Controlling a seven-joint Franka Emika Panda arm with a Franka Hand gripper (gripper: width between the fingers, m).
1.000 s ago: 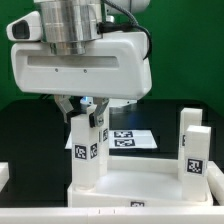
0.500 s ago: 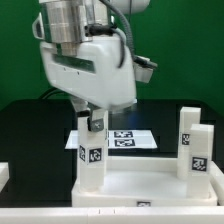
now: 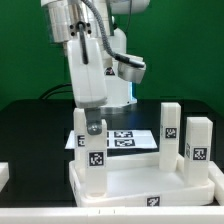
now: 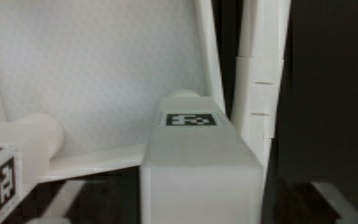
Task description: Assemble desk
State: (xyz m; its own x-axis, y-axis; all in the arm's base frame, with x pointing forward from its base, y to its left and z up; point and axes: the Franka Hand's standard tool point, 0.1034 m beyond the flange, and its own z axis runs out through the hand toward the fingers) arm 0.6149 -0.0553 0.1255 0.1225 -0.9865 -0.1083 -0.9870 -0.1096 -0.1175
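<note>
across the three exterior pictures the arm's big white body point(image 3: 95, 60) swings round: a second ago its broad face fills the upper middle, half a second ago it is turned partway, and now it stands narrower and edge-on, toward the exterior view's left. the hand point(image 3: 92, 122) now sits a little further to the exterior view's right than a second ago, on the near-left leg point(image 3: 94, 152). the tabletop panel point(image 3: 150, 180) has turned with it: the two far legs point(image 3: 170, 130) point(image 3: 198, 148) have shifted toward the exterior view's left, and the panel's front corner now points more toward the camera.
</note>
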